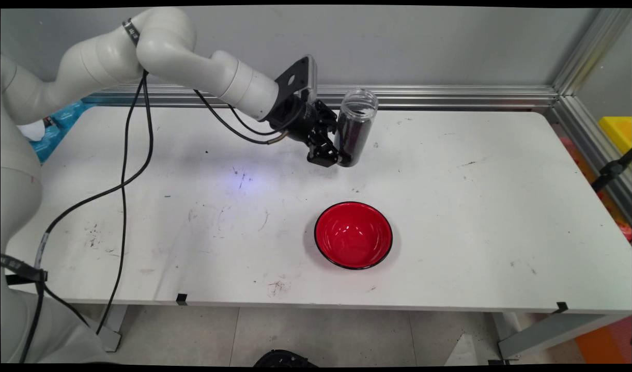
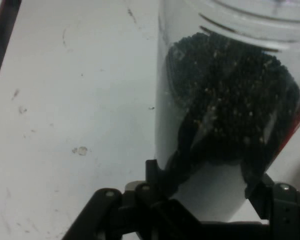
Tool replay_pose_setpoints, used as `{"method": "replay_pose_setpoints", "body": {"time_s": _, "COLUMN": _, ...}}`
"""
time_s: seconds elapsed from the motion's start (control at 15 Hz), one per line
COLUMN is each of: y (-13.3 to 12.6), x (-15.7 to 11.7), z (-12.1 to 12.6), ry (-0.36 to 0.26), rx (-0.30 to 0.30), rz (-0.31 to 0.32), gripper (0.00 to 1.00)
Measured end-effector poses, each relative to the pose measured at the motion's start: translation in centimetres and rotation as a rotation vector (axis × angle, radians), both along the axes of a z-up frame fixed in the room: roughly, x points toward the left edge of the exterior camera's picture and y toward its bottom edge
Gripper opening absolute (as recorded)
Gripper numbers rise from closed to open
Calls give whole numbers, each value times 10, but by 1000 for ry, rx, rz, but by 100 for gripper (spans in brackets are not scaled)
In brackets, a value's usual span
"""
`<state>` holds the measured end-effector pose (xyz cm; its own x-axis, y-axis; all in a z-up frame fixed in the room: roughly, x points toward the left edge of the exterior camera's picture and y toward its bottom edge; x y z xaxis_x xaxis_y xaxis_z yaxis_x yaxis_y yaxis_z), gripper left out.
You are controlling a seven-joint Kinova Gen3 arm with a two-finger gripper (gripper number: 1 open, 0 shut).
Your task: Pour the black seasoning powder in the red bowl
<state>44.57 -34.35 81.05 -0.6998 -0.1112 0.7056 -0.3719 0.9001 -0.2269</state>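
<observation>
**Claw holds a jar of dark grains above the desk**

The claw (image 1: 341,150) is clenched on a clear jar (image 1: 356,126) and holds it in the air over the back half of the white desk (image 1: 502,206). The jar has no lid. Its open mouth points up and a little toward the wall, so the jar stands almost upright, slightly tilted. It is filled to more than half with small dark grains (image 1: 353,137); the upper part near the mouth is clear.

In the hand view the jar (image 2: 190,75) fills the right part of the picture, and the grains (image 2: 230,100) show as a black mass with some pale specks. The two fingers (image 2: 157,172) press on the jar from both sides, near its lower end.

A red bowl (image 1: 353,235) with a black rim stands on the desk, nearer to the camera than the jar and well apart from it. The bowl is upright and nothing is seen inside it.

Black cables (image 1: 124,170) hang from the arm on the left side. The desk surface has many small dark marks and scratches. Behind the desk runs a metal rail (image 1: 450,95) along the wall.
</observation>
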Motion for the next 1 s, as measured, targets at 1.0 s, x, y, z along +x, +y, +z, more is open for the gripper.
{"method": "replay_pose_setpoints", "body": {"time_s": 1.0, "y": 12, "x": -10, "z": 0, "ry": -253, "rx": -308, "rz": -291, "gripper": 0}}
